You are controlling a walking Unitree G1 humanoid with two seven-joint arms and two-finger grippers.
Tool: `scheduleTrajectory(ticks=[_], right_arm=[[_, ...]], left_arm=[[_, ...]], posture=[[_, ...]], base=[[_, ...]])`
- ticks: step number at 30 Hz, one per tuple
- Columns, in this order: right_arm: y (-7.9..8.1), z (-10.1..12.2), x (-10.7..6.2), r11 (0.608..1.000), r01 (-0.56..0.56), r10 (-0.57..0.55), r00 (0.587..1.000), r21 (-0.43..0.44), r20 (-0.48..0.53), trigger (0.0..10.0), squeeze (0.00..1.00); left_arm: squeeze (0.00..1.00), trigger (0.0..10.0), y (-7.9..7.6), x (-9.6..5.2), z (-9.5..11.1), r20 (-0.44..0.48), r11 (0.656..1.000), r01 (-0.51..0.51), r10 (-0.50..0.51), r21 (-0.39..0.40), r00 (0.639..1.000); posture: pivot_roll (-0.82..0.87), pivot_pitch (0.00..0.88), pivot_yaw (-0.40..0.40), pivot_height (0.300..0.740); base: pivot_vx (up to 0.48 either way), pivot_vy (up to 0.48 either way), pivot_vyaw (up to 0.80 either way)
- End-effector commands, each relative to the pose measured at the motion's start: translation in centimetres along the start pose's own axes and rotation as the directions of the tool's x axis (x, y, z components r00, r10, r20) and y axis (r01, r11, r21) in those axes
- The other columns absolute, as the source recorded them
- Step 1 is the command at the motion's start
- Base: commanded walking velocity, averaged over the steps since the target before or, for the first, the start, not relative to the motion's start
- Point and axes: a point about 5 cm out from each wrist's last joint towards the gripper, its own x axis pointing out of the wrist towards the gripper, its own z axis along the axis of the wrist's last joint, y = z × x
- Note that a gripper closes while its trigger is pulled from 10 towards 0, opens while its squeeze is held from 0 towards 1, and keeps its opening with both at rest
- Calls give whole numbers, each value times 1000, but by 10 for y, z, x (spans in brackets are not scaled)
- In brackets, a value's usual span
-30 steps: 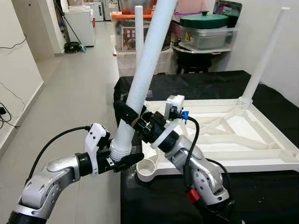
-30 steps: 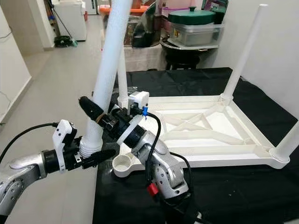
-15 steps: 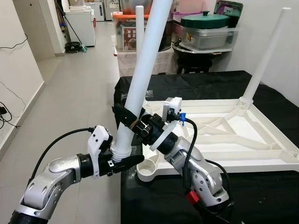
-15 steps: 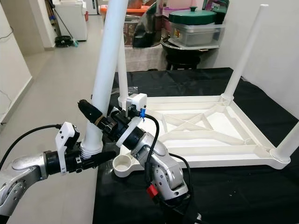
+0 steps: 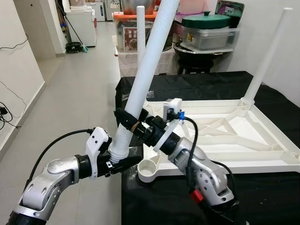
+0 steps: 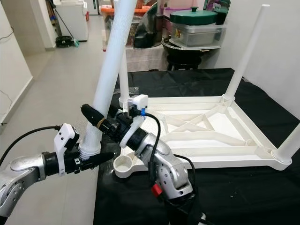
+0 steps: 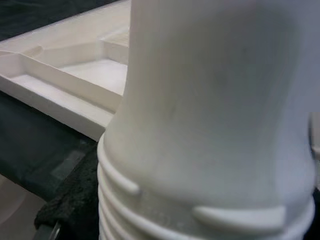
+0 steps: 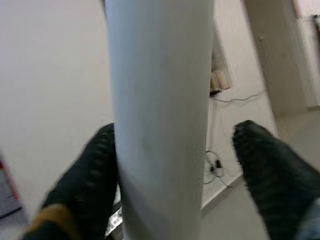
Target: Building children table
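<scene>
The white children's table point(image 5: 262, 161) lies upside down on a black-covered surface, with three white legs standing up from its corners. A fourth white leg point(image 5: 147, 61) leans tilted over the near left corner, its threaded end point(image 7: 150, 210) just left of the empty round socket point(image 5: 149, 169). My left gripper point(image 5: 121, 158) is shut on that threaded end. My right gripper point(image 5: 127, 123) straddles the leg higher up. One of its fingers point(image 8: 90, 175) touches the leg point(image 8: 160, 125), while the other finger point(image 8: 265, 165) stands apart from it.
The black surface's left edge point(image 5: 123, 187) drops to a grey tiled floor point(image 5: 79, 84). Behind the table stand storage boxes point(image 5: 129, 37), a grey tub with a green lid point(image 5: 206, 30) and a white appliance point(image 5: 79, 23). A white wall runs along the right.
The held leg's top has tipped to the right. Its threaded end and my left gripper sit slightly lower, and my right arm has shifted a little right.
</scene>
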Motion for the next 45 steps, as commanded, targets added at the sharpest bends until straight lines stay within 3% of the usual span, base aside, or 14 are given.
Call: scheduleTrajectory(ticks=[1, 8, 13, 14, 16, 17, 23, 24, 26, 27, 45], right_arm=[[2, -1, -3, 998, -57, 58, 998, 19, -35, 10000, 1000], [-6, 1, -2, 997, -23, 29, 997, 75, -74, 10000, 1000], [2, -2, 3, 992, -58, 68, 994, 115, -84, 10000, 1000], [9, -2, 9, 988, -77, 86, 994, 137, -61, 10000, 941], [10, -1, 12, 986, -82, 90, 995, 144, -51, 10000, 941], [12, 0, 14, 983, -90, 97, 995, 163, -38, 10000, 0], [20, -3, 21, 969, -121, 128, 992, 215, -20, 10000, 0], [21, -5, 22, 967, -123, 130, 991, 221, -16, 4863, 0], [23, -6, 22, 966, -125, 132, 991, 225, -14, 4863, 0], [24, -7, 22, 965, -132, 137, 991, 228, -8, 0, 0], [20, -17, 11, 978, -127, 143, 986, 166, -86, 0, 0]], left_arm=[[0, 10000, -3, -5, 1, -27, 998, 38, -37, 43, 999], [0, 10000, -1, -15, -4, -96, 995, 66, -58, 80, 994], [0, 10000, -7, -14, -9, -114, 993, 100, -92, 66, 989], [0, 10000, -10, -12, -12, -119, 992, 112, -105, 56, 987], [0, 10000, -10, -12, -13, -119, 992, 114, -107, 54, 987], [0, 10000, -10, -11, -13, -113, 992, 114, -108, 51, 988], [0, 10000, -11, -8, -13, -106, 991, 122, -116, 49, 988], [0, 10000, -11, -8, -13, -105, 991, 122, -117, 48, 988], [0, 10000, -11, -8, -13, -104, 991, 122, -117, 48, 988], [0, 10000, -11, -8, -13, -105, 992, 121, -115, 49, 988], [0, 10000, -11, -12, -14, -123, 989, 133, -124, 70, 985]], posture=[[72, 0, -7, 740], [79, 0, -11, 740], [79, 0, -10, 740], [76, 0, -9, 740], [76, 0, -9, 740], [74, 0, -8, 740], [75, 0, -12, 740], [76, 0, -14, 740], [76, 0, -14, 740], [76, 0, -15, 740], [78, 0, -12, 740]], base=[[0, 0, 0], [0, 0, 0], [0, 0, 0], [0, 0, 0], [0, 0, 0], [0, 0, 0], [0, 0, 0], [0, 0, 0], [0, 0, 0], [0, 0, 0], [0, 0, 0]])
